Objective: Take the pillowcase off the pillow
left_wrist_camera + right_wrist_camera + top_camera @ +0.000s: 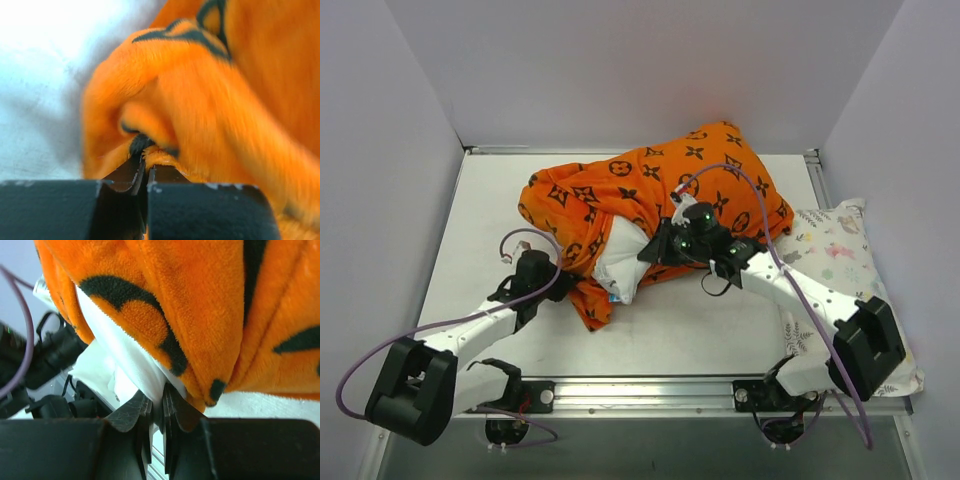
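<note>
The orange pillowcase [650, 190] with black motifs lies bunched across the middle of the table, still round most of the pillow. A white corner of the pillow [623, 258] sticks out of its open near end. My left gripper [558, 272] is shut on the pillowcase's lower left edge; in the left wrist view [146, 165] the orange cloth [200, 100] is pinched between the jaws. My right gripper [655, 245] is shut on the pillow's white corner; in the right wrist view [159, 399] the white cloth [125, 360] runs into the jaws under the orange cover [200, 300].
A white pillow with pastel animal print [835, 260] lies at the right edge under the right arm. White walls close the table [490, 220] on the left, back and right. A metal rail [650, 385] runs along the near edge.
</note>
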